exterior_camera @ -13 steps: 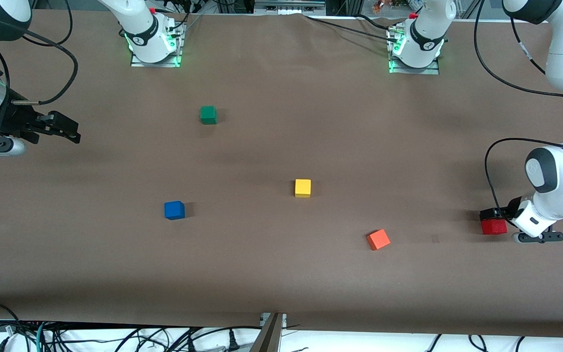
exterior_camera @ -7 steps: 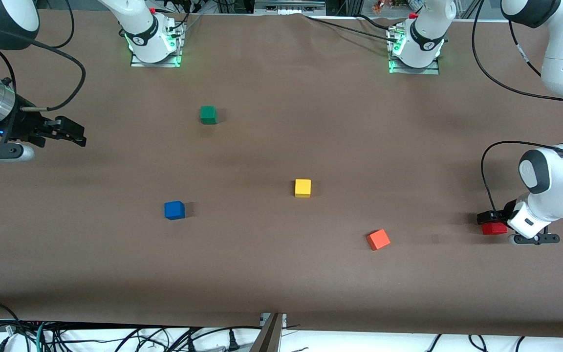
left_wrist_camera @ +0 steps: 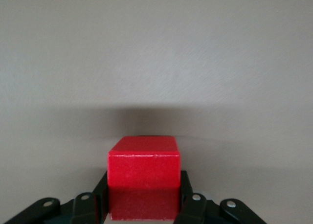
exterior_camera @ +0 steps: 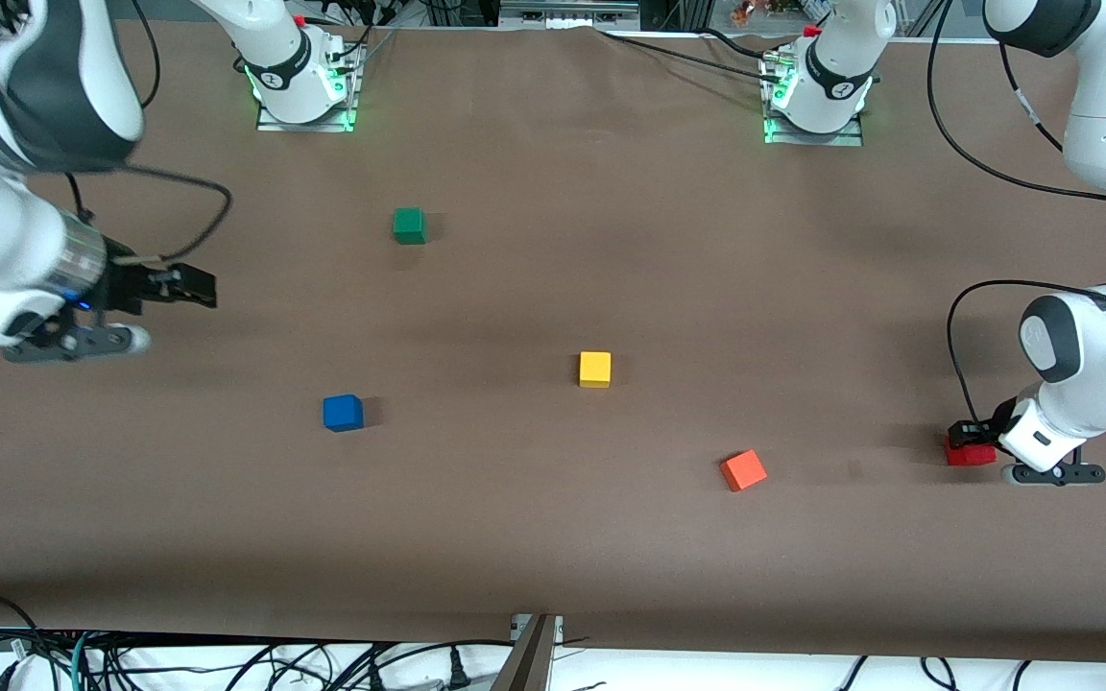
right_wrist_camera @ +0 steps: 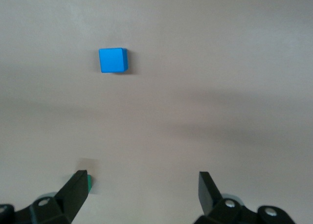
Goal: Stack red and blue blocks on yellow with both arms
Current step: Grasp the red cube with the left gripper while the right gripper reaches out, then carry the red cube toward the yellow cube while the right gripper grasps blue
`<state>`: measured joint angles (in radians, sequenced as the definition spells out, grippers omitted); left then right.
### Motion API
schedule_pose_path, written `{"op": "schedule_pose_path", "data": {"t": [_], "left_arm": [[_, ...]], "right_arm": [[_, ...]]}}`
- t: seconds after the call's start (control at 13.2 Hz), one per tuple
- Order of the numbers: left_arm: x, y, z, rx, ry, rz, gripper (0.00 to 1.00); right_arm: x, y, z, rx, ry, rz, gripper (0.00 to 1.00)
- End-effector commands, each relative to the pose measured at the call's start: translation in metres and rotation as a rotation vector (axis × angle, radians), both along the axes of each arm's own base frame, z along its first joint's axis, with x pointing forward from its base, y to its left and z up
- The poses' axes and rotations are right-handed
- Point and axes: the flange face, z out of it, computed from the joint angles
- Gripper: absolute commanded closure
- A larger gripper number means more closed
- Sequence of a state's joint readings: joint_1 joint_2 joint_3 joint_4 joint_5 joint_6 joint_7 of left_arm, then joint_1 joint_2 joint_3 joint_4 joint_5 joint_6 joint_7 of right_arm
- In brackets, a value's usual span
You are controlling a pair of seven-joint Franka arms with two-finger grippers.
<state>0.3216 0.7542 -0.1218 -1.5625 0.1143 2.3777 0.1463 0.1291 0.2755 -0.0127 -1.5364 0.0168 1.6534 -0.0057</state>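
Left claw (exterior_camera: 971,440) shut on red (left_wrist_camera: 143,177) near the surface's left-arm edge, right claw (right_wrist_camera: 142,185) wide open and empty above blue (right_wrist_camera: 113,60); could clip yellow (exterior_camera: 595,369) at mid-surface.

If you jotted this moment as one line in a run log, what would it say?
left gripper: jaws around red block, on table | right gripper: open, in air | blue block: untouched | yellow block: bare

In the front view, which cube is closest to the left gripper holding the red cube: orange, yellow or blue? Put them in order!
From the left gripper with the red cube:
1. Orange cube, closest, toward the left arm's end.
2. Yellow cube, mid-table.
3. Blue cube, farthest, toward the right arm's end.
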Motion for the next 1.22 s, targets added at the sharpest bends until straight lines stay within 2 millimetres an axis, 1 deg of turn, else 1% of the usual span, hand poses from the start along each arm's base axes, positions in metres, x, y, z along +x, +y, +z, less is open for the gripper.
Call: {"op": "schedule_pose_path", "data": {"t": [0.0,0.08,0.15,0.23,0.3,0.38,0.46,0.53,0.61,0.68,0.76,0.84,0.99,1.06,1.14], "left_arm": [[0.018,-0.077,0.041,0.018,-0.009,-0.051,1.0],[0.019,-0.117,0.054,0.014,0.001,-0.013,1.0],[0.019,-0.158,0.061,0.01,0.014,0.033,1.0],[0.016,-0.189,0.066,0.009,0.037,0.052,1.0],[0.01,-0.234,0.074,0.008,0.058,0.02,1.0],[0.004,-0.265,0.082,0.009,0.061,-0.008,1.0],[-0.004,-0.302,0.087,0.005,0.068,-0.056,1.0],[-0.013,-0.337,0.09,-0.006,0.078,-0.098,1.0],[-0.023,-0.371,0.092,-0.028,0.08,-0.104,1.0],[-0.036,-0.407,0.093,-0.048,0.087,-0.07,1.0],[-0.05,-0.442,0.095,-0.049,0.086,-0.043,1.0],[-0.064,-0.471,0.094,-0.045,0.088,-0.035,1.0],[-0.084,-0.508,0.095,-0.054,0.095,-0.03,1.0],[-0.095,-0.526,0.095,-0.055,0.095,-0.027,1.0],[-0.104,-0.541,0.09,-0.049,0.099,-0.03,1.0]], "right_arm": [[0.008,-0.001,-0.009,0.006,0.008,0.007,0.0],[0.011,0.0,-0.015,0.017,0.006,0.002,0.0],[0.015,0.01,-0.026,0.021,0.003,0.006,0.0],[0.02,0.022,-0.037,0.018,-0.01,-0.005,0.0],[0.025,0.036,-0.051,0.013,-0.019,-0.027,0.0],[0.034,0.041,-0.074,0.01,-0.034,-0.053,0.0],[0.043,0.047,-0.1,0.011,-0.049,-0.063,0.0],[0.051,0.05,-0.125,0.013,-0.062,-0.068,0.0],[0.057,0.05,-0.145,0.013,-0.072,-0.069,0.0],[0.06,0.053,-0.167,0.011,-0.066,-0.069,0.0],[0.062,0.065,-0.185,0.012,-0.07,-0.068,0.0],[0.067,0.069,-0.197,0.016,-0.094,-0.091,0.0],[0.074,0.076,-0.223,0.027,-0.134,-0.101,0.0],[0.074,0.076,-0.227,0.044,-0.136,-0.114,0.0],[0.074,0.077,-0.228,0.055,-0.132,-0.122,0.0]]}}
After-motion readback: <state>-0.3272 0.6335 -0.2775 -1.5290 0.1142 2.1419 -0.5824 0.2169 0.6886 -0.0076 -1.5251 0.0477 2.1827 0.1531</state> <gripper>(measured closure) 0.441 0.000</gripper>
